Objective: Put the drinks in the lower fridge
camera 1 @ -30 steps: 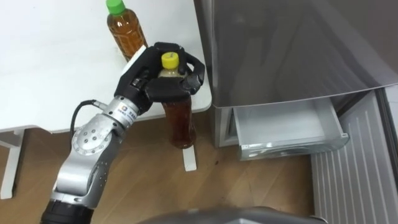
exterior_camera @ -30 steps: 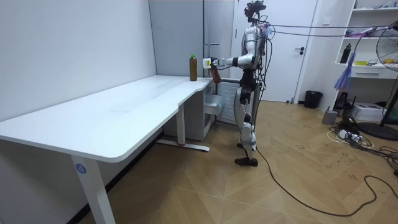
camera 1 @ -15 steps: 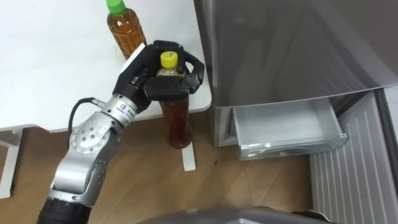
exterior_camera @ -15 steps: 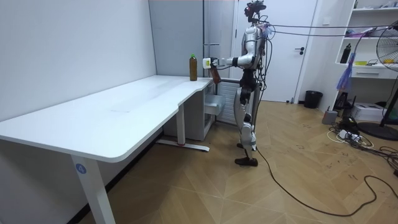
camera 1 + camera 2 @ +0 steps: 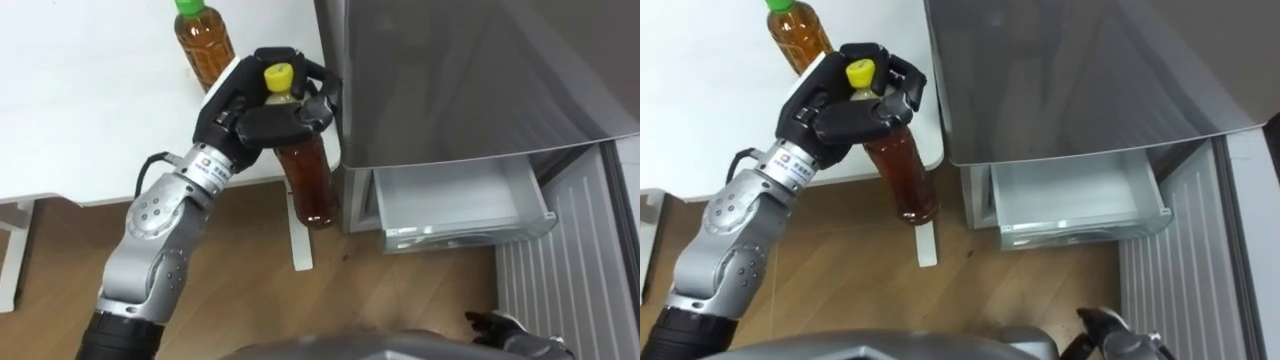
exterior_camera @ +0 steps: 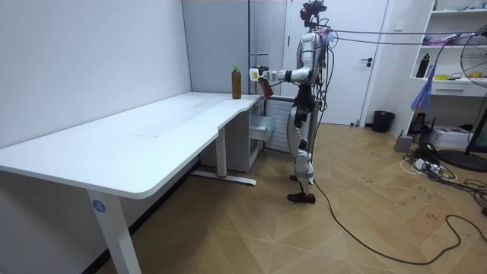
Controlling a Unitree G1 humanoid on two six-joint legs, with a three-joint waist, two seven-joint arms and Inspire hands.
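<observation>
A: Hands?

B: Right hand (image 5: 510, 328) is low by the body. Its fingers are wide open. Left hand (image 5: 255, 115) is curled round the neck and shoulder of the yellow-capped bottle (image 5: 310, 180), just under the cap.

A: Where's that bottle?

B: It's off the tabletop (image 5: 80, 100), just past the right edge by the near right corner, hanging over the floor (image 5: 400, 290). Its long axis is roughly upright, cap up, with the base swung a little toward the fridge (image 5: 470, 80).

A: Target?

B: The open drawer (image 5: 450, 195) at the fridge's foot — it's to the right of the bottle and below it, near but apart. What shows of it looks empty. My read is the move goes right and down, and though the left hand already has the load, the right hand is the one to take it and carry it.

A: Counts?

B: Two bottles — one is in the left hand. The other is the green-capped bottle (image 5: 200, 50), standing farther back on the tabletop near the right edge, just beyond the left hand. One drawer is open and has no drinks in it yet.
</observation>
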